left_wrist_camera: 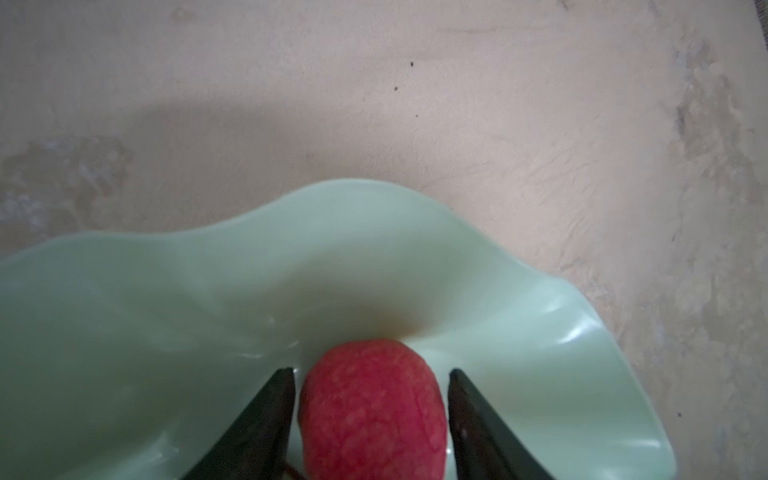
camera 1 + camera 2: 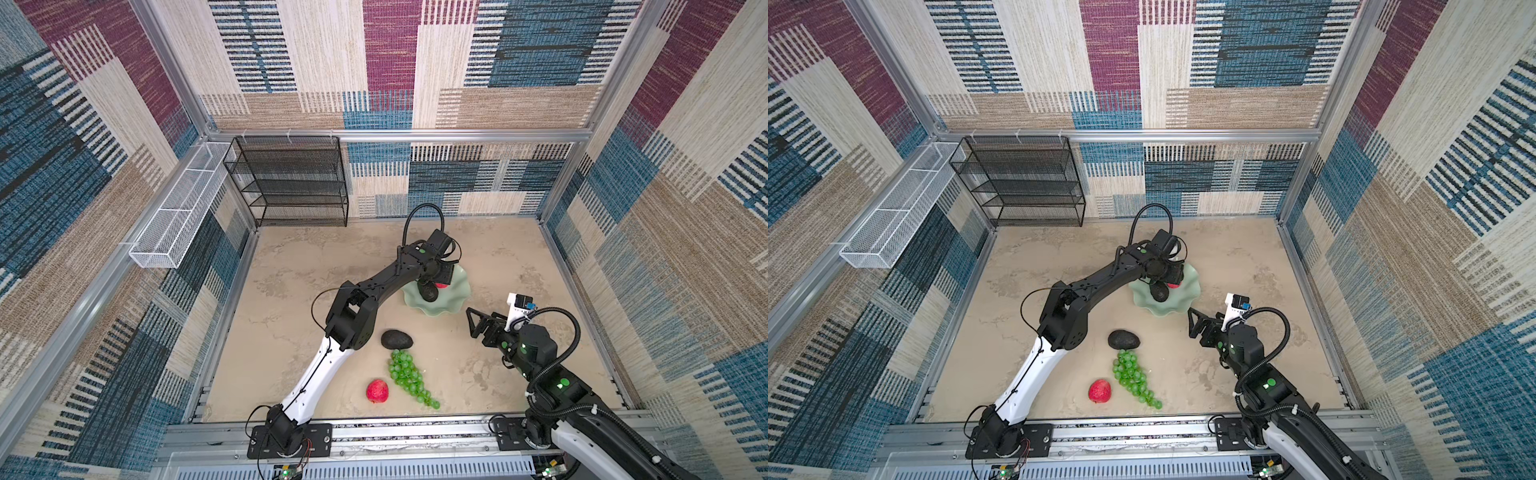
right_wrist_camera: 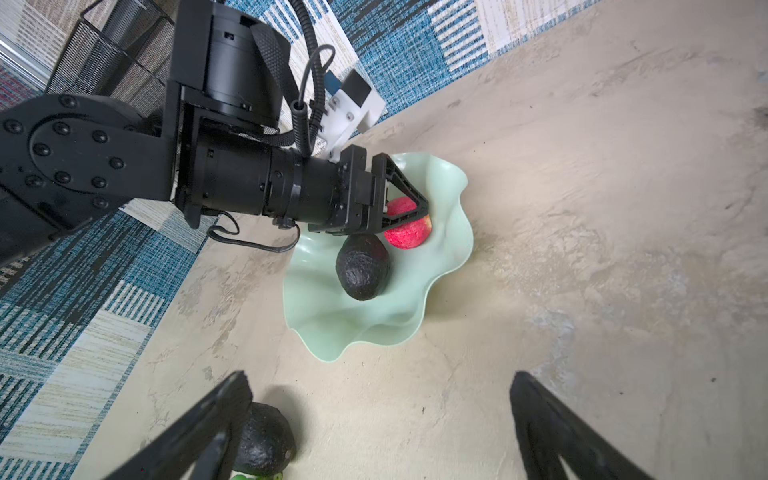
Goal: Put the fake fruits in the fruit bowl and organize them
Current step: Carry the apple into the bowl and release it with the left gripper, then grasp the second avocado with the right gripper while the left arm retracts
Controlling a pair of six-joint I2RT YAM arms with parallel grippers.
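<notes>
The left gripper (image 1: 371, 371) gaped around a bumpy red strawberry (image 1: 372, 415) in the wavy green bowl (image 1: 166, 311), and the right gripper (image 3: 380, 376) gaped too

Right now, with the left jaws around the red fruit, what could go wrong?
1. The left jaws flank the red fruit with only slim gaps; pulling out crooked could drag it from the bowl.
2. The bowl's avocado lies right beside it; a nudge could roll either toward the wavy rim.
</notes>
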